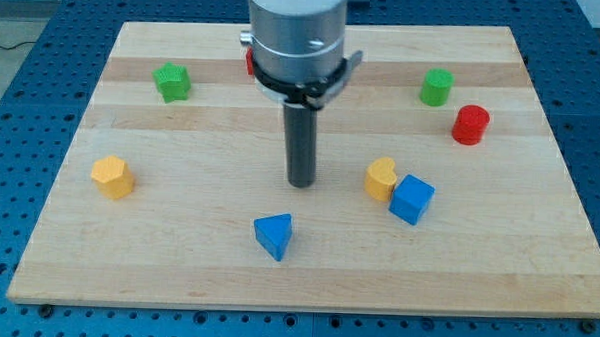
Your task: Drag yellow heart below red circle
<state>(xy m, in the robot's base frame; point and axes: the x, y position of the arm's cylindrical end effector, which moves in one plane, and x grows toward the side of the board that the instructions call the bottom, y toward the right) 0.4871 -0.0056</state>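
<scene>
Near the middle of the wooden table, you can see my tip resting on the boards. It is the low end of a straight dark rod. No gripper hangs on this arm, so nothing is open, shut or holding a block. The rod can only push.

Look to the view's right of my tip. The yellow heart block sits there, at about the same height in the view, with bare wood between them. They are near but not touching. Just beside the heart, on its right and a bit lower, is the blue cube block. The two look like they touch, or almost do.

The red round block stands farther right and higher up, near the green round block. So the heart has to go right, to end up under the red one.

You would think a push from the heart's left side is what it needs, and my tip is already on that side. But the blue cube is in the way and may slide along too.

Other blocks are well apart from all this: a blue triangle block below my tip, a yellow block at the left, a green block at top left, and a bit of red behind the arm.
</scene>
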